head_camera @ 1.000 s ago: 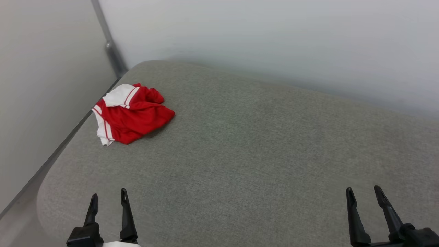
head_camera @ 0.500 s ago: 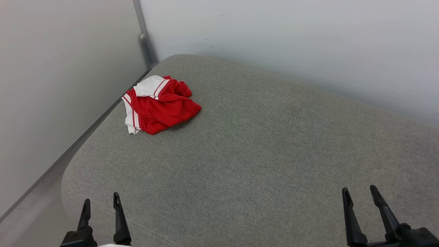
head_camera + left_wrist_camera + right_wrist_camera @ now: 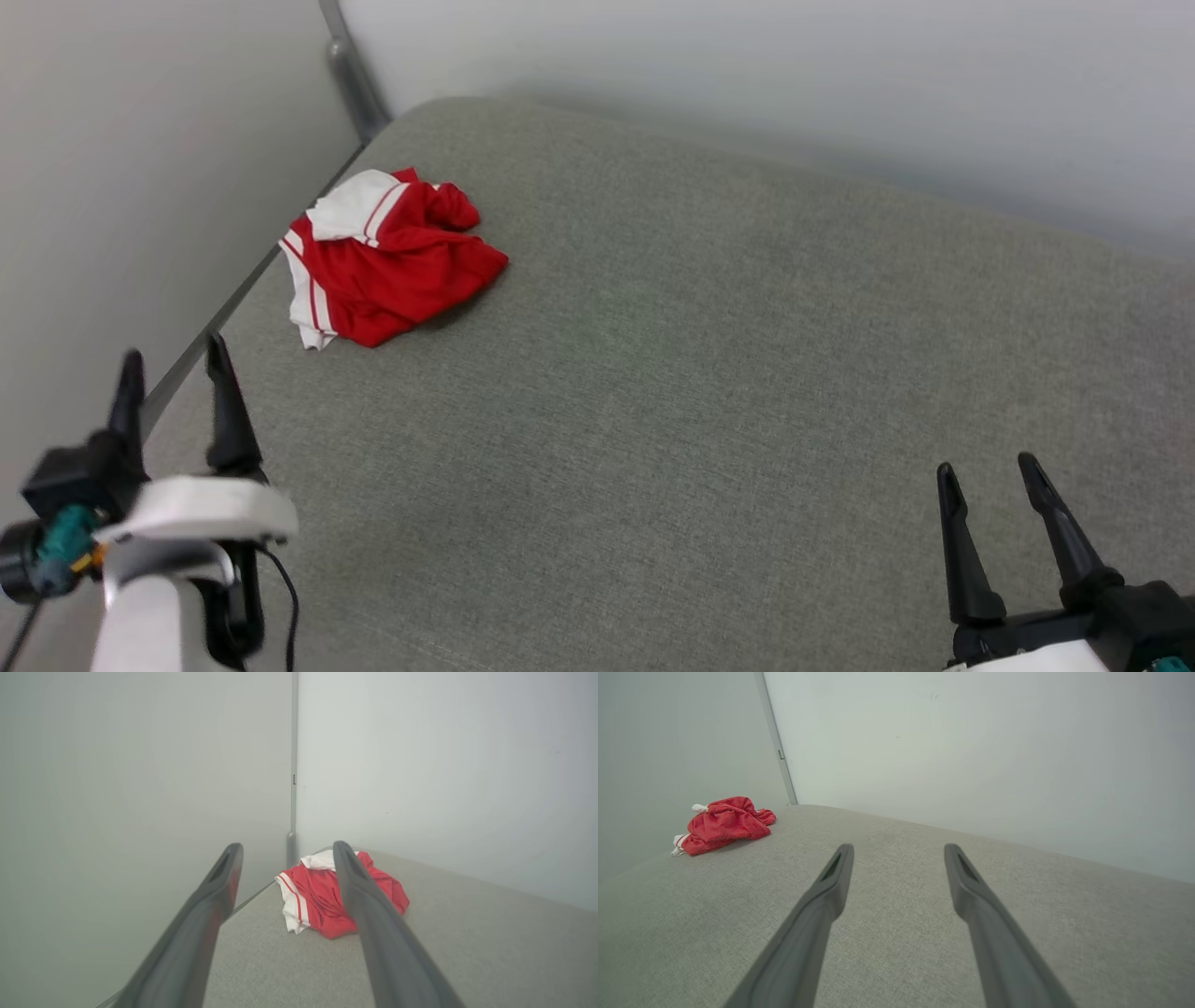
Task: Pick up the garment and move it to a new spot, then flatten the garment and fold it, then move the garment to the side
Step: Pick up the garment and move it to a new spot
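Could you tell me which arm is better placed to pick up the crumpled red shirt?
Left. The left claw stands open on the same side as the shirt, pointing at it; the right claw, also open, sits far across the cushion.

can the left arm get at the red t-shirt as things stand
Probably yes. The left gripper is open and points toward the crumpled red T-shirt, which lies on the grey cushion near its left edge. Nothing lies between them, though the wall close beside may cramp the approach.
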`<state>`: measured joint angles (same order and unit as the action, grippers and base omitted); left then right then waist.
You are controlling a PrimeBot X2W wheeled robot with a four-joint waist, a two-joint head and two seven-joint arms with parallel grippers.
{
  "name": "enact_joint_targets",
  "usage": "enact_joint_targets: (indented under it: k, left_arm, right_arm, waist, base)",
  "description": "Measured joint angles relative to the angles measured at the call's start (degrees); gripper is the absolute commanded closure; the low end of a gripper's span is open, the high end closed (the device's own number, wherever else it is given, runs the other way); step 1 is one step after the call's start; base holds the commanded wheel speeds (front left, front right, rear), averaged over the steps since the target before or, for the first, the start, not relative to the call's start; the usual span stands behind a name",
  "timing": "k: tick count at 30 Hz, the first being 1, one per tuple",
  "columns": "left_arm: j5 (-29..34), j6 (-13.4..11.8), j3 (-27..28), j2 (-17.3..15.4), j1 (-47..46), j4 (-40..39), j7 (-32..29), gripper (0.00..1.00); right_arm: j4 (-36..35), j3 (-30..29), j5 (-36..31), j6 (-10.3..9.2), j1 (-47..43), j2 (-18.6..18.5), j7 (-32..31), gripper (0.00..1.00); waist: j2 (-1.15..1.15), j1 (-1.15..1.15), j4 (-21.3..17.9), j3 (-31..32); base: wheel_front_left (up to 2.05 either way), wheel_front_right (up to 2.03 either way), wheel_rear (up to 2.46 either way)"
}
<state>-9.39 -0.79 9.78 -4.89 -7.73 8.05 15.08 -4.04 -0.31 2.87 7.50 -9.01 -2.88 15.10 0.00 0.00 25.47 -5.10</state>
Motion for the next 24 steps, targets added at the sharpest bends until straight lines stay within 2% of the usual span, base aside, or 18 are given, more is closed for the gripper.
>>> enact_joint_targets:
  k: [3,7,11,15,19,21,24]
  left_arm:
    - [-1.6,1.9,2.8,-1.5,-7.7,2.6,0.0,0.0]
    - [-1.9,3.9,5.4,-5.4,-17.3,4.7,0.0,0.0]
    - [-2.6,5.7,6.6,-10.0,-25.4,7.7,0.0,0.0]
    - [-7.9,7.5,8.1,-16.6,-34.6,15.4,-0.3,0.0]
    - [-12.0,8.1,6.1,-22.4,-42.1,21.9,-2.8,0.0]
    - [-14.1,8.1,3.2,-25.4,-45.0,23.8,-4.7,0.0]
    - [-20.0,8.2,-2.1,-27.7,-48.0,27.9,-12.0,0.0]
  right_arm:
    - [-1.0,-0.2,-1.6,0.0,1.7,0.0,0.0,0.0]
    - [-2.3,-0.8,-3.2,0.0,4.2,0.0,0.0,0.0]
    - [-4.6,-1.8,-4.8,0.0,5.9,0.0,0.0,0.0]
    - [-7.1,-2.8,-6.1,0.0,7.1,0.0,0.0,0.0]
    - [-9.6,-3.0,-7.2,0.0,9.2,0.0,0.0,0.0]
    - [-10.8,-3.4,-7.6,0.0,10.0,0.0,0.0,0.0]
    - [-12.3,-3.5,-8.5,0.0,10.8,0.0,0.0,0.0]
  waist:
    - [0.0,0.0,-0.9,-2.6]
    - [0.0,0.01,-2.3,-6.8]
    - [0.0,0.01,-3.8,-11.3]
    - [0.0,0.01,-5.4,-15.7]
    - [0.0,0.02,-6.9,-19.9]
    - [0.0,0.01,-7.6,-21.7]
    - [0.0,0.01,-8.3,-24.3]
  base:
    - [0.0,0.0,0.0]
    - [0.0,0.0,0.0]
    - [0.0,0.0,0.0]
    - [0.0,0.0,0.0]
    - [0.0,0.0,0.0]
    - [0.0,0.0,0.0]
    - [0.0,0.0,0.0]
